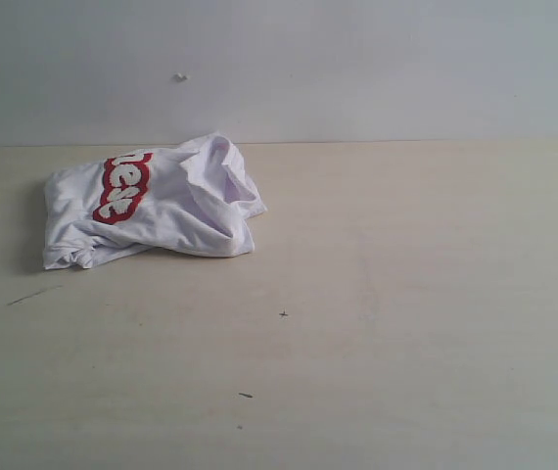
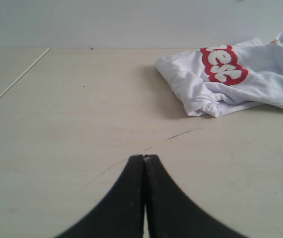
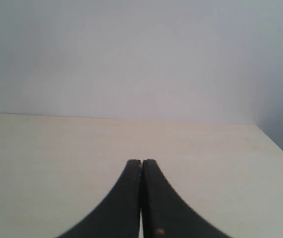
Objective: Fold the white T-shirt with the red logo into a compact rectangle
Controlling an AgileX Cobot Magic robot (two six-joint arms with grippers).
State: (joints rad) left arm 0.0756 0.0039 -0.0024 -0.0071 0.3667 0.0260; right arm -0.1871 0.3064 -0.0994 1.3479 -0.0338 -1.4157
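Folding over, I judge. The shirt (image 1: 166, 208) lies loosely folded (logo (image 1: 122, 188) showing); both jaws closed, empty. Next: leave it as it lies.

A: Garment position?
B: White T-shirt (image 1: 176, 211) lies loosely folded on the counter (image 1: 406, 323), upper left of frame, near the wall (image 1: 357, 69).
A: Marking?
B: Red logo (image 1: 122, 188) faces up on the shirt's left part, with its white letters only partly showing.
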